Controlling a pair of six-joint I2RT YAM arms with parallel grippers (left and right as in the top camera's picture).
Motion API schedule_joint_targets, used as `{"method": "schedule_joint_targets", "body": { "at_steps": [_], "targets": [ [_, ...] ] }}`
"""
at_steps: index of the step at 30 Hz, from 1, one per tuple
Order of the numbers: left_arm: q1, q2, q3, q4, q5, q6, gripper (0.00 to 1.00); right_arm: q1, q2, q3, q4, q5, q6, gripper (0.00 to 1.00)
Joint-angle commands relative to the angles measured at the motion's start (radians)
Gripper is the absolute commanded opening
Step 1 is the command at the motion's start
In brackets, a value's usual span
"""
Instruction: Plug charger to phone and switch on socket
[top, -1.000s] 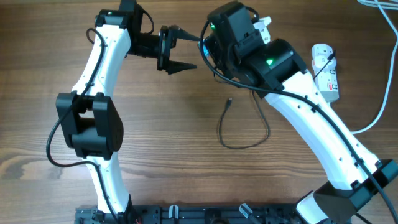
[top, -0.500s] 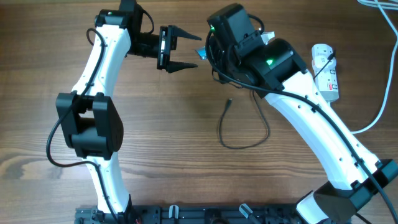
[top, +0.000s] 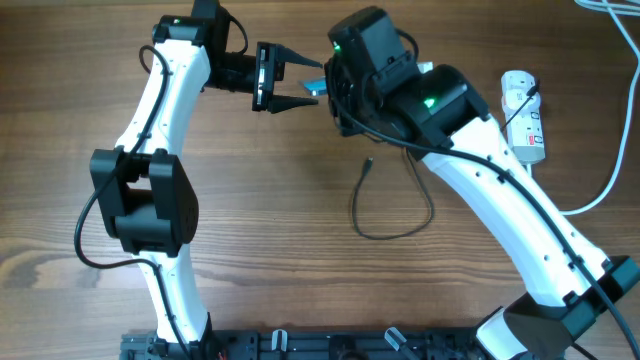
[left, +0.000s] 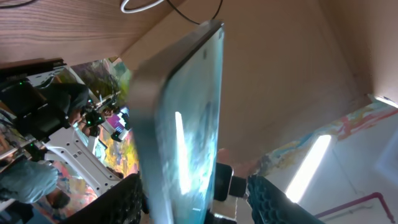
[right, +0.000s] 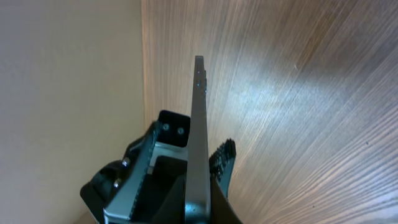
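My right gripper (right: 202, 211) pinches the phone (left: 186, 124) at the table's 12 o'clock; my left gripper (top: 315, 85), spread, straddles it.

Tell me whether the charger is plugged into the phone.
Unplugged: the charger lies on the table with its tip free, apart from the phone, which the right gripper holds off the table.

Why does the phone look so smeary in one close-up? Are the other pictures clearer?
Left wrist view: the phone sits close to the lens, so it blurs, with a bright glare streak on its screen. Right wrist view: phone edge-on and sharp, a pale sheen on the table. Overhead view: evenly lit, crisp.
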Motion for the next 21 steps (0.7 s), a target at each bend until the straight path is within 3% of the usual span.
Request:
{"method": "schedule_joint_targets", "body": {
  "at_steps": [1,6,11,19,21],
  "targets": [
    [0.0,-0.033,0.002,0.0,0.008,-0.009,0.57,0.008,-0.002,0.007,0.007,-0.008,0.028,0.04],
    [0.0,-0.033,0.002,0.0,0.008,-0.009,0.48,0.009,0.008,0.007,0.006,-0.008,0.025,0.05],
    [0.0,-0.033,0.002,0.0,0.008,-0.009,0.47,0.009,0.01,0.007,0.008,-0.008,0.025,0.04],
    [0.0,-0.033,0.002,0.0,0.008,-0.009,0.29,0.009,0.01,0.007,0.01,-0.031,0.024,0.05],
    [0.0,-0.033,0.002,0.0,0.008,-0.009,0.18,0.008,0.01,0.007,0.011,-0.031,-0.001,0.07]
  ]
}}
